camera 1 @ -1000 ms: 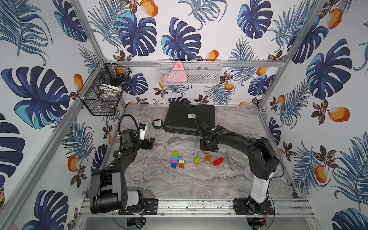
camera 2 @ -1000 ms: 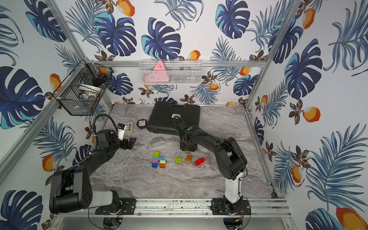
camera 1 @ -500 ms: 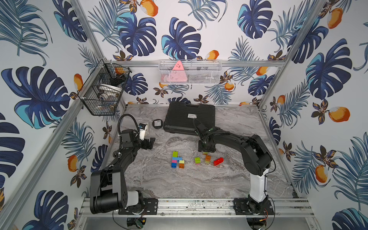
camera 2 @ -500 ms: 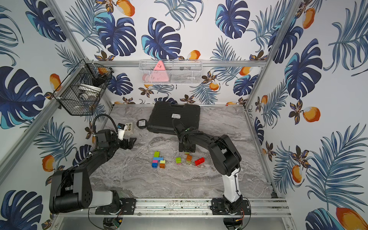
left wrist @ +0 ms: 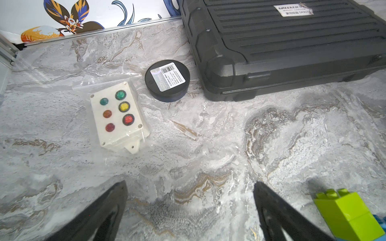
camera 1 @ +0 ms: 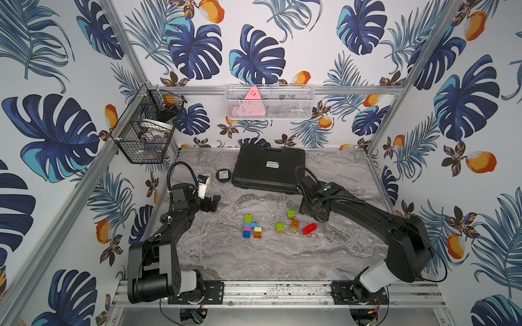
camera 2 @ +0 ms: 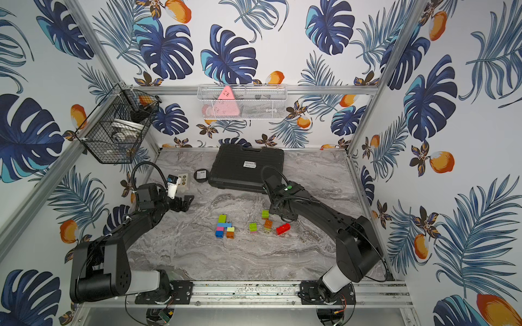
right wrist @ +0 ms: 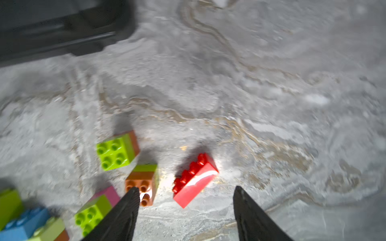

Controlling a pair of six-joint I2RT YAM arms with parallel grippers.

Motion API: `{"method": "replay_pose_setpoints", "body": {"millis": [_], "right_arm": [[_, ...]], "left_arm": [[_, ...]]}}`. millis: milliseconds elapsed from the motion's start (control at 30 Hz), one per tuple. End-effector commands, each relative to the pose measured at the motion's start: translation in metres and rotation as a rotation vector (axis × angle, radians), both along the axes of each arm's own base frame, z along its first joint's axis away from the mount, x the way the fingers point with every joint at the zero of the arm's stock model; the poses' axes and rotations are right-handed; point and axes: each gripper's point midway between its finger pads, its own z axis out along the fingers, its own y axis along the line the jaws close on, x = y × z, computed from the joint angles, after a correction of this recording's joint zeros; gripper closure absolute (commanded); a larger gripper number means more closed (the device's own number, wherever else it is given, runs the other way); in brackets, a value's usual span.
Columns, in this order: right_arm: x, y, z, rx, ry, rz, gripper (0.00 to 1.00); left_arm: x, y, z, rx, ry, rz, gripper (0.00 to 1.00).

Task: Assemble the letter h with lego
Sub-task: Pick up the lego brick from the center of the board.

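Right tool (right wrist: 184, 187) open, empty, just beside the red brick (right wrist: 195, 179); left tool (left wrist: 190, 182) open, idle off left; lego (camera 1: 250, 225) mid counter (camera 1: 254, 268), so I'd square jaws across the brick's narrow width, centre, then descend and close.

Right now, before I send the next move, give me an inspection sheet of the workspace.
Surface: marble-pattern tabletop, no damage seen.
Job's things: joined lego cluster in green, blue, pink and orange; beside it, three loose two-brick stacks and a long red brick.
Clutter: black tool case; black round puck; white button box in a clear bag.
Claws: left claw open, empty, apart from the lego; right claw open, empty, close to the red brick.
Cables: black cable loop over each wrist, no snag seen.
Surroundings: leaf-print walls; black wire basket; white mesh tray holding a pink triangle.
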Motion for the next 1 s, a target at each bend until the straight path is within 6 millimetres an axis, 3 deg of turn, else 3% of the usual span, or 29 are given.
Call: {"method": "replay_pose_setpoints", "body": {"millis": [0,133,367,600,833,967], "right_arm": [[-0.021,-0.021,-0.011,0.049,-0.026,-0.342,0.27],[-0.020,0.000,-0.030,0.205,-0.018,-0.425,0.26],[-0.017,0.001,-0.051,0.160,0.017,-0.455,0.29],[-0.022,-0.001,-0.073,0.148,0.044,-0.436,0.46],[-0.018,-0.008,-0.075,0.158,-0.025,-0.397,0.59],[-0.016,0.012,-0.070,0.279,-0.028,-0.266,0.73]], "left_arm": [[0.000,-0.002,0.004,0.002,-0.021,-0.016,0.01],[0.000,-0.002,0.004,0.000,-0.018,-0.016,0.01],[-0.001,-0.003,0.005,0.000,-0.020,-0.022,0.01],[-0.001,-0.002,0.004,-0.001,-0.016,-0.018,0.02],[-0.002,-0.002,0.005,-0.001,-0.019,-0.019,0.02],[-0.003,-0.003,0.005,0.000,-0.022,-0.024,0.02]]}}
